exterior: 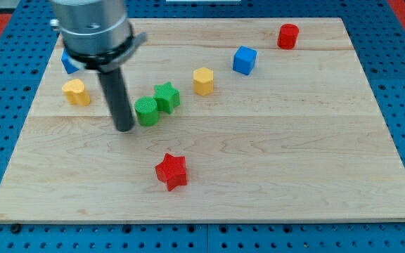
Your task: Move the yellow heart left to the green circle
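The yellow heart (76, 92) lies near the board's left edge. The green circle (146, 111) lies to its right and a little lower, touching the green star (166, 97) on its upper right. My tip (124, 129) rests on the board just left of the green circle, very close to it, and to the lower right of the yellow heart, apart from the heart. The rod stands upright between the two blocks.
A yellow hexagon (203, 81) lies right of the green star. A blue cube (245, 60) and a red block (287, 36) lie toward the top right. A red star (171, 171) lies below the middle. A blue block (69, 63) is partly hidden behind the arm at the top left.
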